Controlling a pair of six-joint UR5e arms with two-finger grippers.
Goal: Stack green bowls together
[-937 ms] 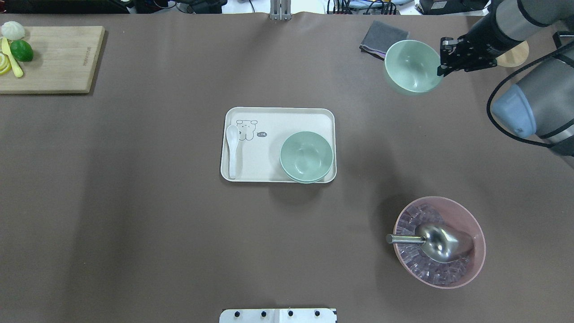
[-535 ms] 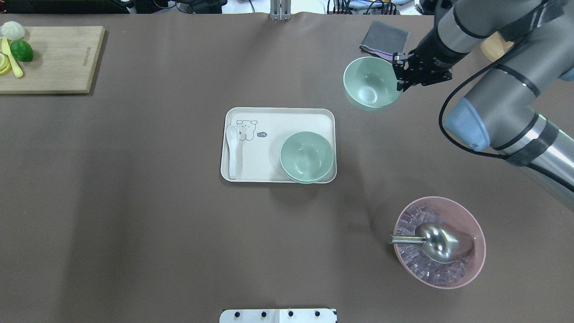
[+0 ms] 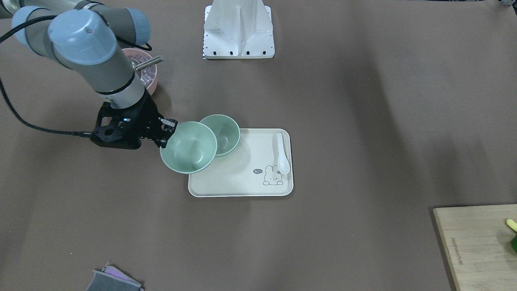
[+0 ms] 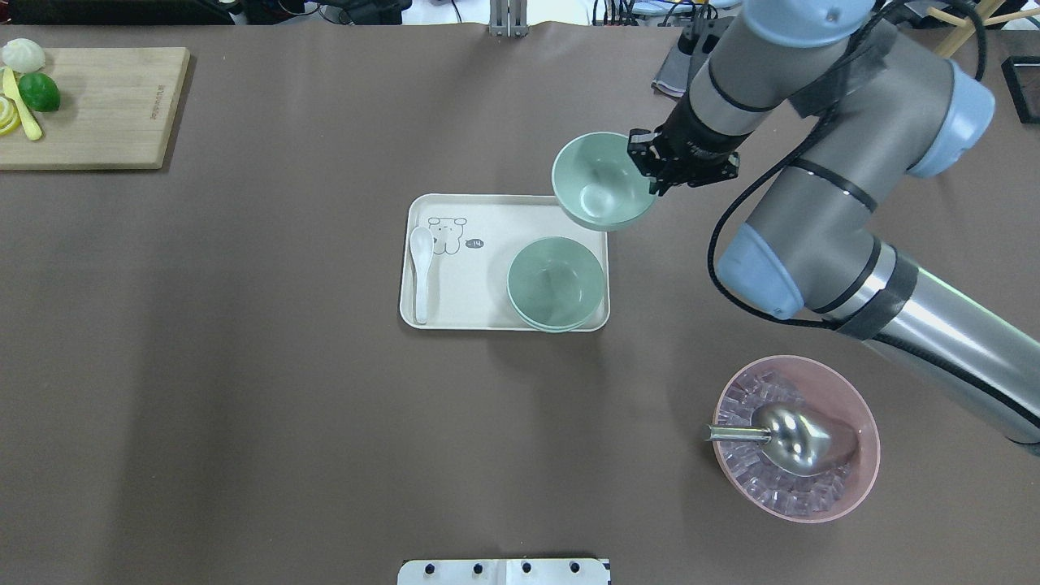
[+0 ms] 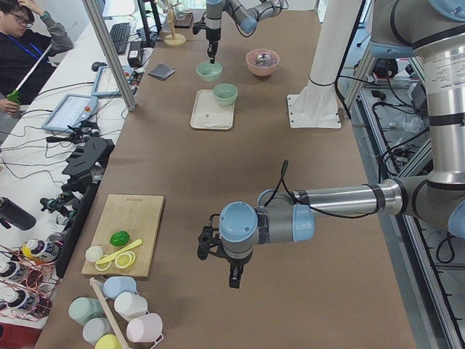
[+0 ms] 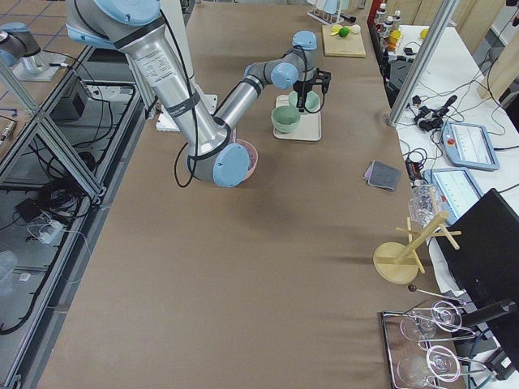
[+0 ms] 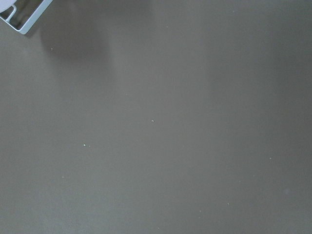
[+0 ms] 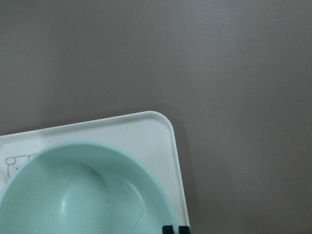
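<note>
My right gripper (image 4: 650, 166) is shut on the rim of one pale green bowl (image 4: 601, 183) and holds it upright in the air over the far right corner of the cream tray (image 4: 487, 223). The held bowl also shows in the front view (image 3: 188, 147) and the right wrist view (image 8: 83, 195). Two more green bowls (image 4: 555, 283) sit nested together on the tray's right end, also seen in the front view (image 3: 222, 133). My left gripper (image 5: 234, 280) hangs over bare table far to the left; I cannot tell whether it is open or shut.
A white spoon (image 4: 421, 268) lies on the tray's left side. A pink bowl (image 4: 873, 443) with ice and a metal scoop stands at the near right. A wooden cutting board (image 4: 106, 106) with fruit lies far left. A grey cloth (image 4: 668, 75) lies behind the right arm.
The right arm has carried the green bowl leftward and nearer, from the far right of the table to above the tray's corner. The nested bowls have not moved.
</note>
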